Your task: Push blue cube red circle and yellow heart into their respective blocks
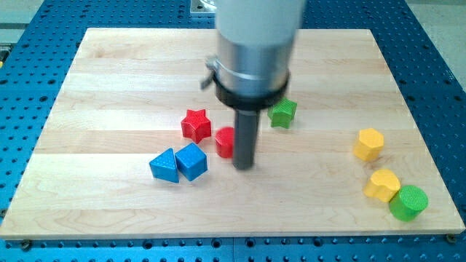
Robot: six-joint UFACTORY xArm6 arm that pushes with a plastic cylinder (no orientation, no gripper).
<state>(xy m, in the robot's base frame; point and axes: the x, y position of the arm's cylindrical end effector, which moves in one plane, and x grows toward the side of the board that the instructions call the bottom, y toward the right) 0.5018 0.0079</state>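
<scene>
My tip [244, 166] touching red circle [225, 142] (view's right).

A pale wooden board [109, 80] with a light grain running side to side fills most of the view. It lies on a blue metal table [437, 51] dotted with regular rows of small holes, which shows along every edge of the board. The light is bright and even, with soft shadows. At the view's top, a bit of grey metal [200, 6] shows.
</scene>
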